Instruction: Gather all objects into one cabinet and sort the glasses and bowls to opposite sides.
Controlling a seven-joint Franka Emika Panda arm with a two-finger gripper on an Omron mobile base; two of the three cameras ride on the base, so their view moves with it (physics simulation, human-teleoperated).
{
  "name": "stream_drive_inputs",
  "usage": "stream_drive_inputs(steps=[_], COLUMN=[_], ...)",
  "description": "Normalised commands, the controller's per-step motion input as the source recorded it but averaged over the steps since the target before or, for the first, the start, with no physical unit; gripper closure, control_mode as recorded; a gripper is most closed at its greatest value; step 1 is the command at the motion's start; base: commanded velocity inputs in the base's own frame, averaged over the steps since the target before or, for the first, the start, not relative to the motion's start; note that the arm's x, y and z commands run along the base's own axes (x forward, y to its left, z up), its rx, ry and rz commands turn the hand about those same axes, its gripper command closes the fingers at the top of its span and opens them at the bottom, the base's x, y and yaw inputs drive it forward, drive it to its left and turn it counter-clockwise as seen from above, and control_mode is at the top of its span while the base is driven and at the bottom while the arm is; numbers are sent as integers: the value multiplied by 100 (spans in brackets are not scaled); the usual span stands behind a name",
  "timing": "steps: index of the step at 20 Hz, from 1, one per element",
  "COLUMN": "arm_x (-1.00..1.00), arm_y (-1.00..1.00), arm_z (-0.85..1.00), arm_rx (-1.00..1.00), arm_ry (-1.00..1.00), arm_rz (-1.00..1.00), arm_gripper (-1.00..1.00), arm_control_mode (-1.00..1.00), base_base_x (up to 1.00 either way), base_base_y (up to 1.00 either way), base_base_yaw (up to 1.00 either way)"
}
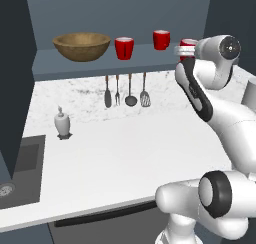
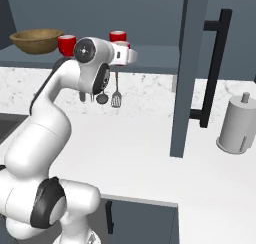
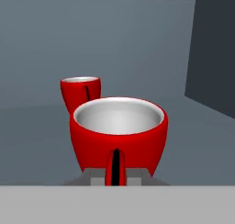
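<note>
The cabinet (image 1: 100,65) is a dark blue recess above the counter. On its shelf board the wooden bowl (image 1: 81,45) stands at the left, with one red cup (image 1: 124,48) right beside it and another red cup (image 1: 161,39) farther right and deeper in. My gripper (image 1: 181,50) reaches in at the right end, shut on the handle of a third red cup (image 3: 118,131). That cup is upright, low over the shelf board (image 3: 197,140); whether it rests on the board I cannot tell. In the hand view the deeper cup (image 3: 80,92) stands behind it to the left.
Several metal utensils (image 1: 125,90) hang on the wall under the shelf. A white soap dispenser (image 1: 62,123) stands near the sink (image 1: 20,163). The open cabinet door (image 2: 187,73) with its black handle (image 2: 215,68) juts out on the right, and a paper towel roll (image 2: 236,125) stands beyond it.
</note>
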Motion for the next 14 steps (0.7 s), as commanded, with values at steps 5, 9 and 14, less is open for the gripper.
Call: stream_drive_inputs(steps=[5,9,14], arm_x=[74,34,44], arm_y=[-13,-19,-22], arm_z=[0,0,0], arm_rx=[0,0,0], arm_ry=[0,0,0], arm_rz=[0,0,0], arm_gripper=[100,100,100], arm_control_mode=[-100,-100,-100], base_base_x=[0,0,0], base_base_y=[0,0,0], base_base_yaw=[0,0,0])
